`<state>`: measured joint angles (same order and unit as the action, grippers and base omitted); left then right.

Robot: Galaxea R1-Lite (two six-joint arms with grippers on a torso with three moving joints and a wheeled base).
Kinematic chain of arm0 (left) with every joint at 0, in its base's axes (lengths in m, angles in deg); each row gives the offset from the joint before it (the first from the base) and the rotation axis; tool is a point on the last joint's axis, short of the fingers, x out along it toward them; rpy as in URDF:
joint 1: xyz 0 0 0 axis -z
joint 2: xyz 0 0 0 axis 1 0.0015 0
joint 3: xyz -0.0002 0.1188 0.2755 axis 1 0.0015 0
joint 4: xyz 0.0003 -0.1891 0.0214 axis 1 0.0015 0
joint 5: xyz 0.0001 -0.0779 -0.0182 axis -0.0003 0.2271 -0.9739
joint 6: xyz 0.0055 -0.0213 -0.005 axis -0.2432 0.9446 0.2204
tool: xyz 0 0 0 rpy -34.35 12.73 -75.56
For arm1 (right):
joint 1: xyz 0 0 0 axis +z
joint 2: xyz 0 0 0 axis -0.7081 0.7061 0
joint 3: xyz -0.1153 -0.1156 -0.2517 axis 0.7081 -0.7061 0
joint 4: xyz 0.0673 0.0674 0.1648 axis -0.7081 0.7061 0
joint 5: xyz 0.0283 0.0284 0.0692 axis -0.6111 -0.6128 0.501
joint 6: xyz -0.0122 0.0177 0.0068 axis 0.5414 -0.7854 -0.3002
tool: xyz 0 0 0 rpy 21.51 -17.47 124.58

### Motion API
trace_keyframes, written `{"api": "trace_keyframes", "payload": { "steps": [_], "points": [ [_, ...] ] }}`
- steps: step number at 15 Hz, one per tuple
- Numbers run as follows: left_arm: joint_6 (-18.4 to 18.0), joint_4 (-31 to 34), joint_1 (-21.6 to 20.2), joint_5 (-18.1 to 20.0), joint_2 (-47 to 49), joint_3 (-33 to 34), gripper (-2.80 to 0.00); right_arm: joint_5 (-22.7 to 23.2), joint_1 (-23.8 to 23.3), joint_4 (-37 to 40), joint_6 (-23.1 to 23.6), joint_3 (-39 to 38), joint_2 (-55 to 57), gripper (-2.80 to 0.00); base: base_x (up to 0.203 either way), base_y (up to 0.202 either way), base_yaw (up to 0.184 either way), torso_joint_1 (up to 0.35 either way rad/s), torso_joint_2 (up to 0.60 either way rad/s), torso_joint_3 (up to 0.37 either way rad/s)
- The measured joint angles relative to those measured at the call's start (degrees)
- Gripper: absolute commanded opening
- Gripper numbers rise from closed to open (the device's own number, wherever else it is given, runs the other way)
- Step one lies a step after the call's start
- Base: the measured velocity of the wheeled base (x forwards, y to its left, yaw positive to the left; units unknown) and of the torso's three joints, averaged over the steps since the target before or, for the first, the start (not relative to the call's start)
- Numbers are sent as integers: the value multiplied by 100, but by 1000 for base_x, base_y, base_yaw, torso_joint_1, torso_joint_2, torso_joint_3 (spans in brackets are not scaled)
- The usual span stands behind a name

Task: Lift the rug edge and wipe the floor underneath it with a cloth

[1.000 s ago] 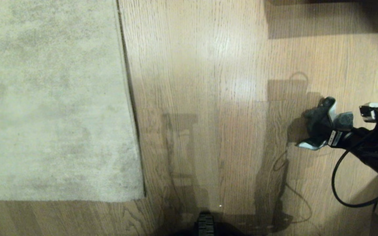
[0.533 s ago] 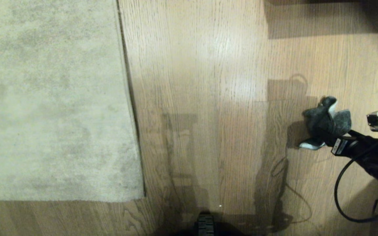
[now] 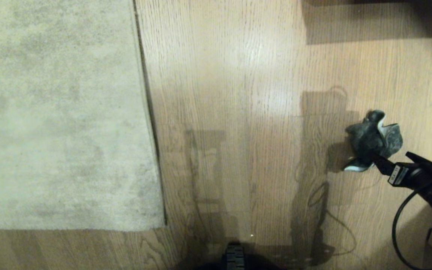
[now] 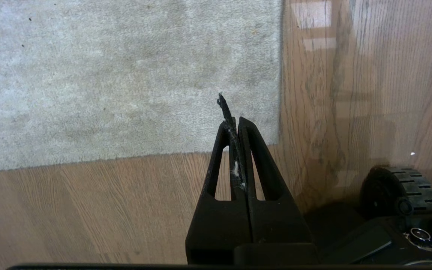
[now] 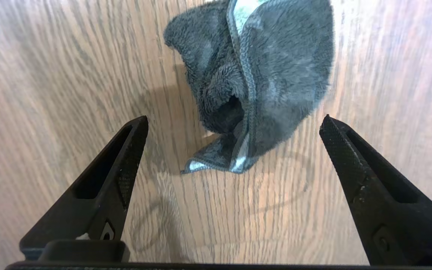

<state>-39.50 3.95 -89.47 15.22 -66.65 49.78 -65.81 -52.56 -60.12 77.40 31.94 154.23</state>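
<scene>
My right gripper (image 5: 234, 123) is wide open, with its two black fingers (image 5: 126, 157) spread far apart and nothing between them. It points down low at the floor (image 3: 238, 93), and my right arm reaches in from the right side of the head view. The cloth (image 5: 253, 78) lies crumpled on the wood just past my fingertips, not touching them. A second ago my fingers were around the cloth, and my arm was further in. Now I have let go and pulled back toward the right edge, and the cloth sits alone in the same spot.

My left gripper (image 4: 234, 123) is pressed shut and hangs above the corner of the rug edge (image 4: 276, 142). The rug lies flat on the floor, well apart from the cloth.
</scene>
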Motion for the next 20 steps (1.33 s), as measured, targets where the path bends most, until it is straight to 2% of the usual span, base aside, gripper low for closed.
{"api": "trace_keyframes", "payload": {
  "steps": [6,12,13,20],
  "points": [
    [-2,-2,0,1,0,0,-280,0,0,196,26,-597,-860,0,0,0,0,0,0,0],
    [2,0,0,1,0,0,-280,-13,0,1239,32,-775,-2074,0,0,0,0,0,0,0],
    [0,0,0,-2,0,0,-280,-13,0,1444,32,-783,-2278,-280,0,0,0,0,0,0],
    [2,0,0,0,0,0,-280,-18,11,3139,245,-809,-3914,-280,0,0,0,0,0,0]
  ]
}}
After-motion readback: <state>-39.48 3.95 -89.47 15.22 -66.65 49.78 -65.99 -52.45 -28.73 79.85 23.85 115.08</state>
